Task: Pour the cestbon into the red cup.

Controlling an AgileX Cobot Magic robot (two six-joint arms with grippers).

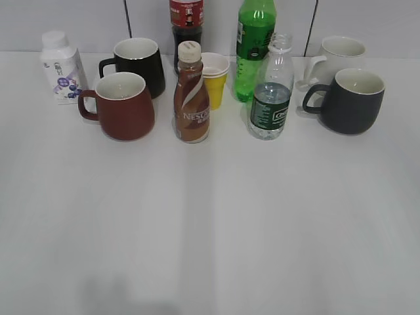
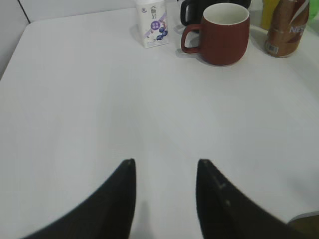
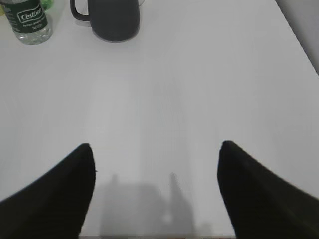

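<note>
The cestbon (image 1: 271,92), a clear uncapped bottle with a dark green label, stands upright right of centre; its base shows at the top left of the right wrist view (image 3: 31,22). The red cup (image 1: 122,106), dark red with a white inside and its handle to the left, stands at the left; it also shows in the left wrist view (image 2: 223,33). My left gripper (image 2: 165,162) is open and empty over bare table, well short of the cup. My right gripper (image 3: 155,145) is open wide and empty, well short of the bottle. Neither gripper shows in the exterior view.
A brown Nescafe bottle (image 1: 191,95) stands between cup and cestbon. Behind are a black mug (image 1: 139,64), a yellow paper cup (image 1: 214,79), a green soda bottle (image 1: 253,46) and a cola bottle (image 1: 186,23). A grey-blue mug (image 1: 349,100), white mug (image 1: 335,56) and milk carton (image 1: 61,67) flank them.
</note>
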